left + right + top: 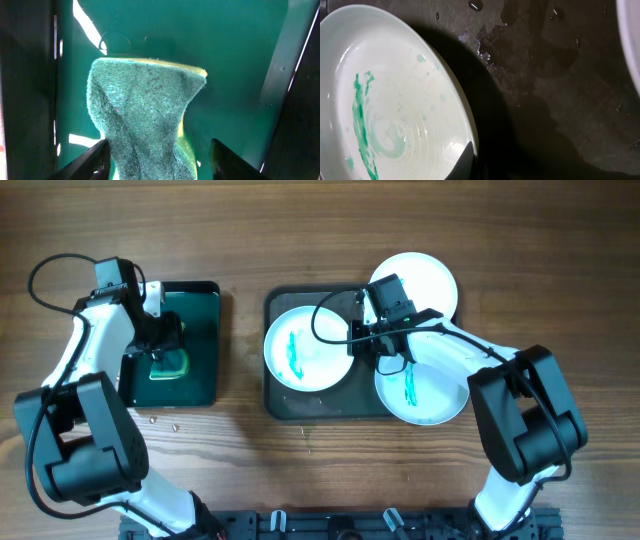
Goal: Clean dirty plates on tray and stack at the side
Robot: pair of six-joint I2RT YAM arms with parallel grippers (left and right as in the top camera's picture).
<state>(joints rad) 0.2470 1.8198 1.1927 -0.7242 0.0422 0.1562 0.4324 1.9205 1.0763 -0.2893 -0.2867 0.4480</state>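
Nearest, smeared plate (pixel 440 395) overlapping the right rim of the tray (pixel 280 402); right gripper (pixel 386 358) at the edge of the plate inside the tray, fingers pressed together (pinching it or not, cannot tell). Further, second smeared plate (pixel 305 350) inside the tray; left gripper (pixel 165 356) over the green tray (pixel 200 330), fingers spread around the sponge (pixel 145 115). Farthest, clean plate (pixel 430 275).

Overhead looks straight down; wrist views sit close over its green tray (pixel 235 40) and grey tray (pixel 560 75).
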